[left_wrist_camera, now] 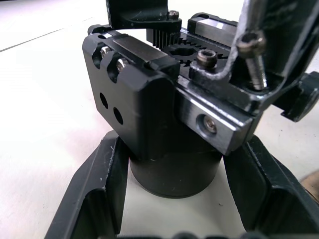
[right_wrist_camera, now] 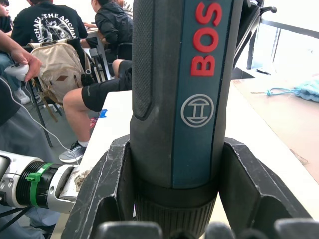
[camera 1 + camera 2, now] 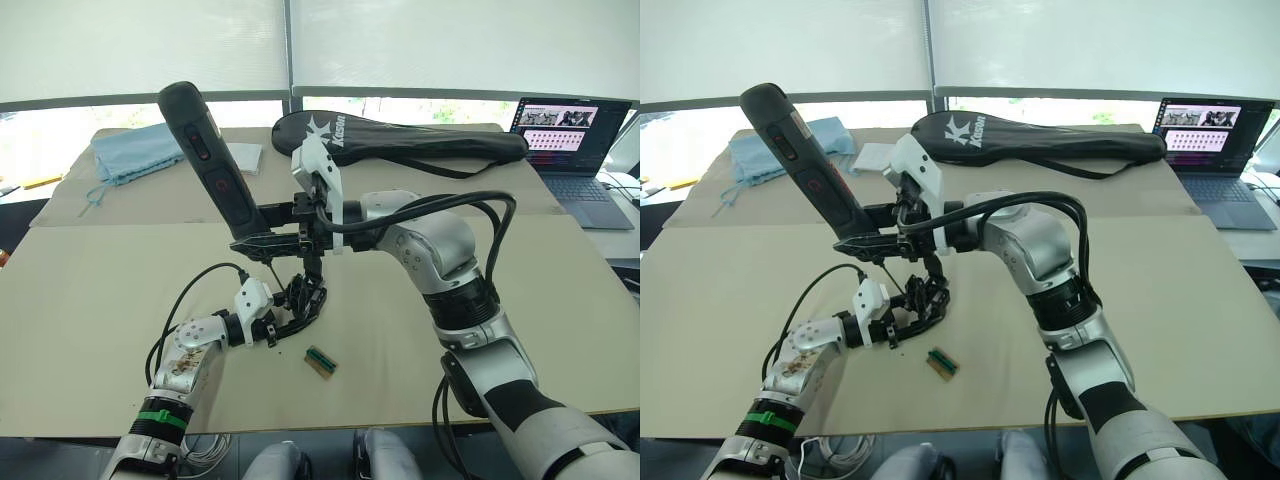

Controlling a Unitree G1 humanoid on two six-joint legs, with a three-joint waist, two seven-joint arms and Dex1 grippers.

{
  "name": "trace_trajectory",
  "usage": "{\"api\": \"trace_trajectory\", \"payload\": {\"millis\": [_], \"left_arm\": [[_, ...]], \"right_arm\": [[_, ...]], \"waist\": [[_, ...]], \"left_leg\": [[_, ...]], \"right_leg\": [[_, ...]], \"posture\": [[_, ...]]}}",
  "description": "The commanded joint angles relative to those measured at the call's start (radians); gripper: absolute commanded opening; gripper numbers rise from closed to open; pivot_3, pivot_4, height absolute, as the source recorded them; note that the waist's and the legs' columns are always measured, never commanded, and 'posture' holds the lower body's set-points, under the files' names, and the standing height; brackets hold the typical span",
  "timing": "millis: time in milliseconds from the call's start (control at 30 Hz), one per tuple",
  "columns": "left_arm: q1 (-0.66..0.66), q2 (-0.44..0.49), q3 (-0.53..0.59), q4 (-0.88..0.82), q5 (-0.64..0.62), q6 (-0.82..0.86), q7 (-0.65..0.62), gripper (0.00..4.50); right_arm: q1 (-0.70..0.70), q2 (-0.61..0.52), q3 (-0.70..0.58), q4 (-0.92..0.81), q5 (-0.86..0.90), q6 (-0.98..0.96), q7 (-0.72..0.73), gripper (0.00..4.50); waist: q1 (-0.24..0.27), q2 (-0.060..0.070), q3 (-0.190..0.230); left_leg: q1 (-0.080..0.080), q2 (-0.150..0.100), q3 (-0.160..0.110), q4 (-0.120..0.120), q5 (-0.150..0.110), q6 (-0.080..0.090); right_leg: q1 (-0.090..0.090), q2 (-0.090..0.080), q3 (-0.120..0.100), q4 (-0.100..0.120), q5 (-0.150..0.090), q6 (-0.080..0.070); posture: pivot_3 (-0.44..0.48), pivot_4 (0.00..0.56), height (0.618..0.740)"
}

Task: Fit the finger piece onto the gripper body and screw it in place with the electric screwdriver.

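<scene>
Both grippers grasp: right tilts electric screwdriver bit-down toward left-held gripper body.

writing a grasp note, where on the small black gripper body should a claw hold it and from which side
Grip the small black gripper body by its round cylindrical base, coming in low from the side, as the left claw does: a finger on each flank. The blocky top carries screws and gear teeth and must stay open to the black pen-shaped electric screwdriver.
</scene>
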Motion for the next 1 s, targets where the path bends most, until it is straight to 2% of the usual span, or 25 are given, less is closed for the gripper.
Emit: {"api": "trace_trajectory", "payload": {"millis": [33, 1000], "left_arm": [[0.035, 0.006, -0.036, 0.024, 0.017, 0.047, -0.017, 2.27], [0.027, 0.013, -0.033, 0.031, 0.016, 0.049, -0.022, 2.27]], "right_arm": [[-0.028, 0.006, -0.027, -0.034, 0.017, -0.035, 0.001, 1.94], [0.01, -0.003, -0.023, -0.045, 0.015, -0.038, -0.001, 1.94]], "waist": [[0.0, 0.0, 0.0], [0.0, 0.0, 0.0]], "left_leg": [[0.0, 0.0, 0.0, 0.0, 0.0, 0.0], [0.0, 0.0, 0.0, 0.0, 0.0, 0.0]], "right_leg": [[0.0, 0.0, 0.0, 0.0, 0.0, 0.0], [0.0, 0.001, 0.0, 0.0, 0.0, 0.0]], "posture": [[0.0, 0.15, 0.74], [0.0, 0.15, 0.74]]}}
